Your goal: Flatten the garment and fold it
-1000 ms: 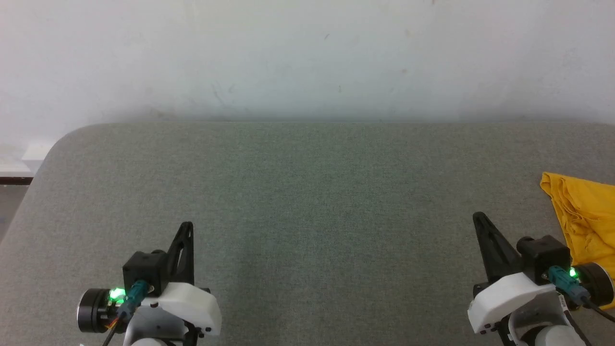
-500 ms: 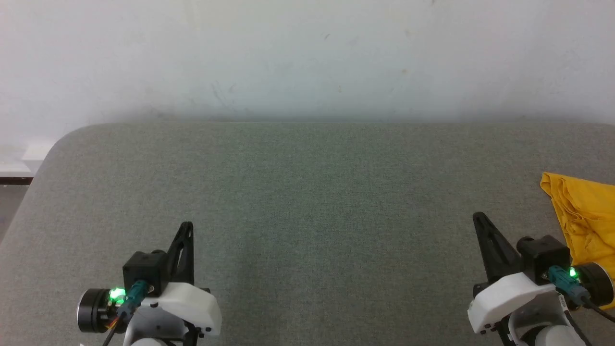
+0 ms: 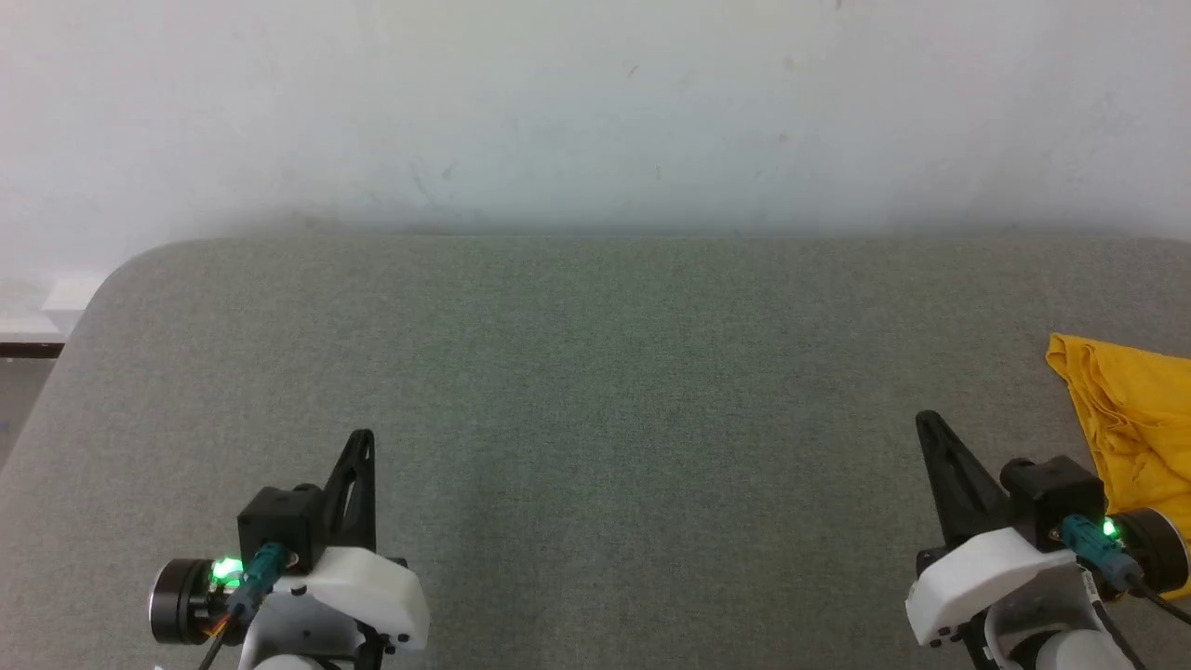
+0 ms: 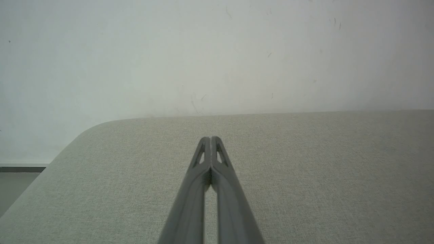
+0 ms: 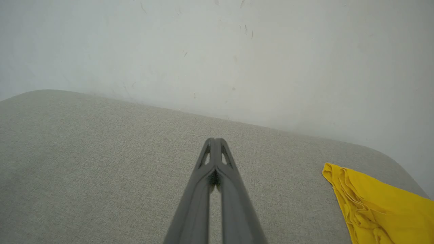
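The garment [image 3: 1135,419] is a yellow bunched cloth lying at the far right edge of the grey table, partly cut off by the frame; it also shows at the lower right of the right wrist view as the garment [image 5: 379,206]. My right gripper [image 3: 923,421] hovers just left of it, shut and empty, tips together in the wrist view [image 5: 214,139]. My left gripper [image 3: 363,435] sits at the lower left, far from the cloth, shut with nothing held, its tips meeting [image 4: 211,138].
The grey fabric-covered table [image 3: 595,372] has a rounded far-left corner and runs up to a pale wall [image 3: 595,112] behind. A strip of floor and skirting [image 3: 28,349] shows past the left edge.
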